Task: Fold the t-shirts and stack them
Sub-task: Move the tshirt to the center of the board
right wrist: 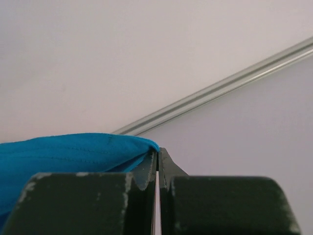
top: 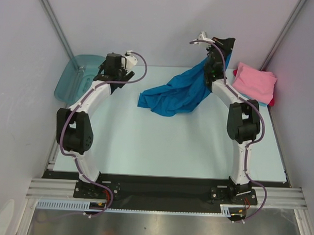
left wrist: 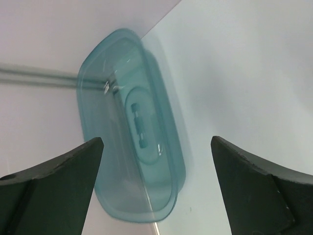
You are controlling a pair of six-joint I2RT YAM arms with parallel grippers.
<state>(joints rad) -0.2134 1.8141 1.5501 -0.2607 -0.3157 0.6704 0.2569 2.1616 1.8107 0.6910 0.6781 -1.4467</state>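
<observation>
Your right gripper [right wrist: 157,159], raised at the far edge of the pale table [top: 161,148], has its fingers clamped on an edge of the bright blue cloth t-shirt [top: 173,95]. The shirt drapes down and trails left over the table's far half. A folded pink cloth t-shirt [top: 255,82] lies in the far right corner. Your left gripper [left wrist: 156,142], fingers wide apart, faces the translucent teal plastic tub [top: 76,76] at the far left corner. Open table stretches from the blue shirt to the near edge.

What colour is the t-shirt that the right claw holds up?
Bright blue. The t-shirt in the right claw shows best in the top external view.
</observation>
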